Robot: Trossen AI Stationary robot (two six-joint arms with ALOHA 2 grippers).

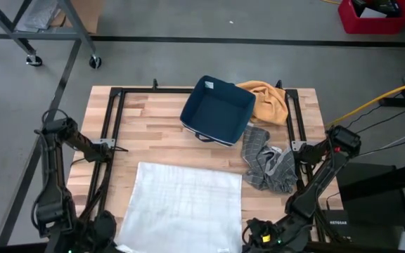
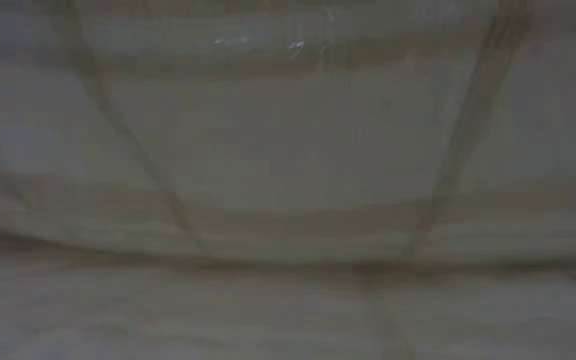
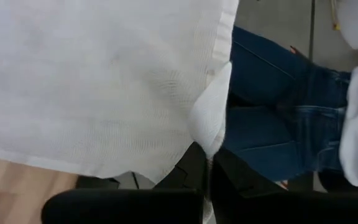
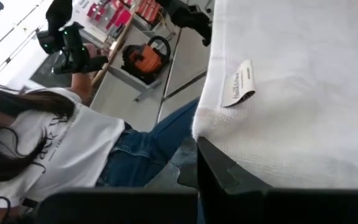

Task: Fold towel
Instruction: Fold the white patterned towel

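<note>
The white towel (image 1: 185, 204) is stretched between my grippers, with its near edge held up well above the wooden table top. My left gripper (image 1: 117, 244) is at the towel's near left corner and is shut on it; the left wrist view shows its fingertips pinching the corner. My right gripper (image 1: 249, 235) is shut at the near right corner, by the sewn label (image 4: 238, 84). Pale cloth (image 2: 288, 180) fills the low view. My left gripper pinches the towel's near left corner (image 3: 209, 127) between its two fingers, slanting down from the left side. The corner is bunched and raised off the table; the cloth beyond it spreads away. How many layers it has, I cannot tell. My right gripper holds the towel's near right corner (image 4: 205, 132) between its fingers, coming nearly level from the right side. The edge by the label is raised and ends at the fingertips (image 4: 229, 174). The fingers themselves hide the exact place of contact.
A dark blue bin (image 1: 218, 110) stands at the far centre, an orange cloth (image 1: 269, 100) beside it and a grey striped cloth (image 1: 267, 163) to the towel's far right. A person in jeans (image 3: 278, 124) stands beyond the table's near edge, also in the right wrist view (image 4: 55, 143).
</note>
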